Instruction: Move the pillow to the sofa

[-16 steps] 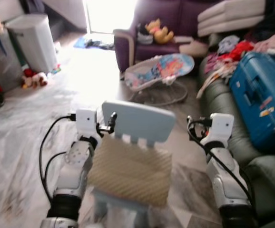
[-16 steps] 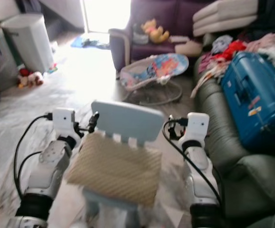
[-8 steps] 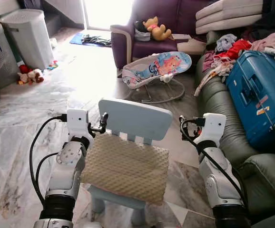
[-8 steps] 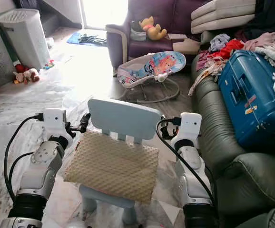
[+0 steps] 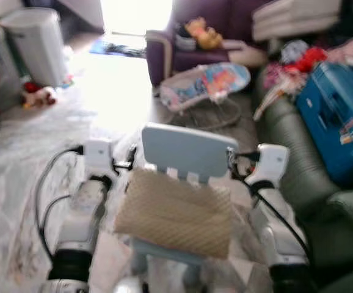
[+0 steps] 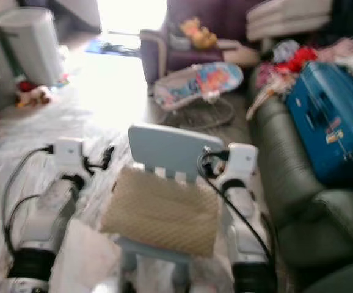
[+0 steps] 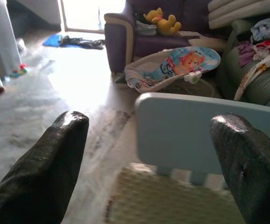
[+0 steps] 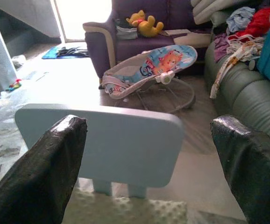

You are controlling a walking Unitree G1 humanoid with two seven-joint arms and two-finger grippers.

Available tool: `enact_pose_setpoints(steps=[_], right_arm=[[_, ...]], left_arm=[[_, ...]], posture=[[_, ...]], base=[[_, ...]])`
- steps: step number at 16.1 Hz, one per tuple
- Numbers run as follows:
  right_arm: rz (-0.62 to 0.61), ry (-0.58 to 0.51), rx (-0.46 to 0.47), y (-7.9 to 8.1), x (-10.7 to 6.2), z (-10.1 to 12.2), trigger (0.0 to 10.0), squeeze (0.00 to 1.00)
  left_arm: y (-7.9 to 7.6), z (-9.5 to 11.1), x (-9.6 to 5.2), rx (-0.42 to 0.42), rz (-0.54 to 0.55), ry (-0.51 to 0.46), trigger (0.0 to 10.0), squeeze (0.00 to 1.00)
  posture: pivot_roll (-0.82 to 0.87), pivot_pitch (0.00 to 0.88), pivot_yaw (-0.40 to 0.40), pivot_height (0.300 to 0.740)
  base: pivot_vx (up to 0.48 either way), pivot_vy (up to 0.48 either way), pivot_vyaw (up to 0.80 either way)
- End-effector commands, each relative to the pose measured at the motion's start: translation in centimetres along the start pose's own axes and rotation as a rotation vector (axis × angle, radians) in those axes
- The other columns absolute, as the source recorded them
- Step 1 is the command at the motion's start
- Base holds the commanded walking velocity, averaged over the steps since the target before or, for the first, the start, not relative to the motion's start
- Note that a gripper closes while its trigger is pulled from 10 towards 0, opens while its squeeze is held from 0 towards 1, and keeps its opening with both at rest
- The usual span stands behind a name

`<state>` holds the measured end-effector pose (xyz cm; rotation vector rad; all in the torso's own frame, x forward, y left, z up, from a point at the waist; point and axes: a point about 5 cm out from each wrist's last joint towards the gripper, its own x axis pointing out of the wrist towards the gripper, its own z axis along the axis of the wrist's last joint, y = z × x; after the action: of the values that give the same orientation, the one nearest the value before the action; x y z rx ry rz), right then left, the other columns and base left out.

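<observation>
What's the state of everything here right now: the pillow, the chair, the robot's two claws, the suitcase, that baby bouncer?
Pillow: lying flat on the chair seat, not yet held.
Small blue chair: upright, facing the robot.
Left gripper: open, empty, beside the chair's left edge.
Right gripper: open, empty, by the chair's right edge.
Blue suitcase: closed, lying on the green sofa.
Baby bouncer: empty, on the floor.

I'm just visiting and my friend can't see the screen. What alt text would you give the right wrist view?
Two open black fingers frame the pale blue back of a small chair, with the edge of a beige pillow on its seat. Beyond stand a baby bouncer, a purple armchair with a yellow plush toy, and a green sofa.
</observation>
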<state>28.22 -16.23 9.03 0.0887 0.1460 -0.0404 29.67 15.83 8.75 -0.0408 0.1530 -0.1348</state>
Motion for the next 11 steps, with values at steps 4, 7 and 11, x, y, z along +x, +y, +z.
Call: enact_pose_setpoints(steps=[4, 7, 11], right_arm=[[-0.027, -0.021, -0.006, -0.7, 0.2, 0.8, 10.0, 0.00], [-0.029, -0.029, -0.012, -0.8, 0.5, 1.0, 10.0, 0.00], [-0.034, -0.033, -0.017, -1.0, 0.6, 1.1, 10.0, 0.00]], left_arm=[[-1.0, 0.5, 0.1, 0.004, -0.033, -0.015, 10.0, 0.00], [-1.6, 0.4, 0.0, -0.004, -0.059, -0.016, 10.0, 0.00], [-1.9, 0.3, 0.0, -0.002, -0.077, -0.009, 10.0, 0.00]], posture=[[-0.04, 0.001, -0.026, 0.740], [-0.04, 0.000, -0.028, 0.740], [-0.05, 0.000, -0.027, 0.740]], base=[[0.000, 0.000, 0.00], [0.000, 0.000, -0.80], [0.000, 0.000, -0.30]])
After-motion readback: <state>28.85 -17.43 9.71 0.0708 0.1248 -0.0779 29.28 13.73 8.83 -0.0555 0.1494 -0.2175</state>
